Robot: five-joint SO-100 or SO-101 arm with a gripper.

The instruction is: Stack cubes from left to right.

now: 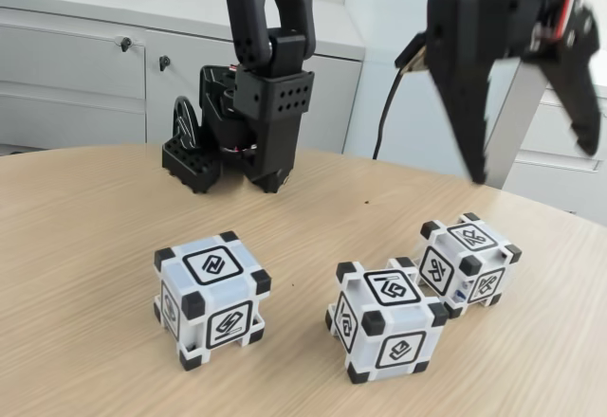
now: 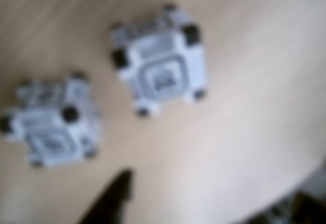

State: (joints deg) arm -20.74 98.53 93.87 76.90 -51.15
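Nearest the front edge of the pale wood-grain table [image 1: 85, 246] in the fixed view sit two translucent white plastic cubes with black corner blocks and black-framed square glyphs on each face: the left cube [image 1: 211, 299] stands well apart from the middle cube [image 1: 387, 319], both flat on the table and turned slightly. Just behind the middle one, toward the table's right edge, the right cube [image 1: 469, 262] rests very near it; whether they touch cannot be told. None is stacked yet, so the task appears to be at its start, in the approach to a first pick. Above the right cube hangs the black two-finger gripper [image 1: 536, 166], jaws spread wide and empty, clear of every cube. The blurred wrist view shows two cubes, one [image 2: 159, 61] farther and one [image 2: 51, 122] nearer the frame's left side, with a dark fingertip [image 2: 109, 201] at the bottom. The next move likely calls for lowering the spread fingers squarely astride one cube's opposite faces. Farthest back, the arm's black base [image 1: 248, 128] stands near the table's rear edge, before grey cabinets [image 1: 76, 66].
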